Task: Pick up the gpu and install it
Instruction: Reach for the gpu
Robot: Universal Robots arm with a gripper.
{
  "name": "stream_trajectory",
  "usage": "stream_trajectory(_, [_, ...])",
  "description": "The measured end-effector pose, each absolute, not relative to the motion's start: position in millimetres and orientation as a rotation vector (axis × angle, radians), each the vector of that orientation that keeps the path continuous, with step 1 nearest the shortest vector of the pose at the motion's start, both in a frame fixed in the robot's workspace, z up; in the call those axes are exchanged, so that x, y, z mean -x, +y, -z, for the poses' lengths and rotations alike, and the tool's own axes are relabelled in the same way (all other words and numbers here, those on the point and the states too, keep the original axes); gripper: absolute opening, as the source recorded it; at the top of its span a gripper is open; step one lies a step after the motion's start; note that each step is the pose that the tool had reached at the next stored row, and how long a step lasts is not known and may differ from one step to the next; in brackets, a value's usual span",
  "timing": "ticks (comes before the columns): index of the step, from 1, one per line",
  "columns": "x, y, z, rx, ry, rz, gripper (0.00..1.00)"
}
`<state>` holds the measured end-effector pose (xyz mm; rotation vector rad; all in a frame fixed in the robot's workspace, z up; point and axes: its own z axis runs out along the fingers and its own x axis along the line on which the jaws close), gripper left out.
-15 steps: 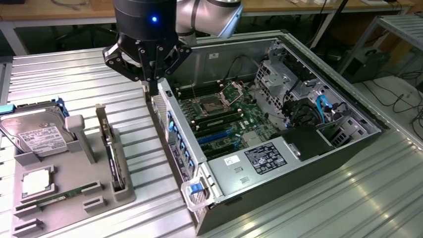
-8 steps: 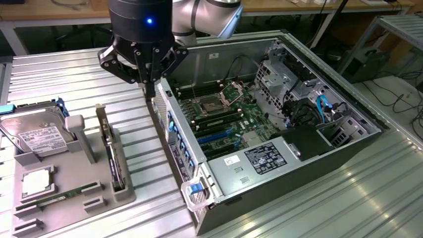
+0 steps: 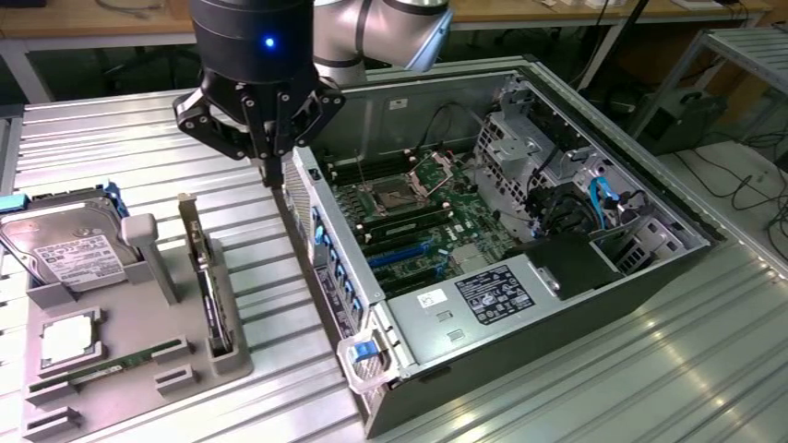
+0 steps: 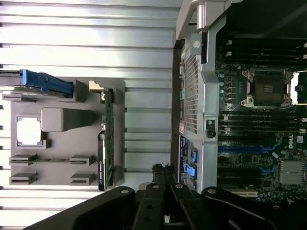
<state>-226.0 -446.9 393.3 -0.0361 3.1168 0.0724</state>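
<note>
The gpu (image 3: 207, 291) is a thin dark card standing on edge in a slot along the grey holder (image 3: 129, 318), its pale bracket strip at the far end. In the wrist view the gpu (image 4: 108, 139) shows edge-on in the holder (image 4: 62, 139), along its right side. My gripper (image 3: 273, 172) hangs shut and empty above the metal table, between the holder and the open computer case (image 3: 493, 231). In the wrist view the gripper's (image 4: 163, 173) dark fingers are pressed together, to the side of the card and apart from it.
A silver hard drive (image 3: 68, 247) with blue rails leans at the holder's far end. A processor chip (image 3: 68, 337) and a green memory stick (image 3: 117, 362) lie in the holder. The case's motherboard (image 3: 412, 217) lies exposed, with blue slots (image 4: 244, 149). The case's rear wall (image 3: 323, 249) stands close to the gripper.
</note>
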Motion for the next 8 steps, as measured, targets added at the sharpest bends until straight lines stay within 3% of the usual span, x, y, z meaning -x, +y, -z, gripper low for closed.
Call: stream_trajectory(8, [232.6,-450.7,-393.3,0.045,3.117,-0.073,0.11])
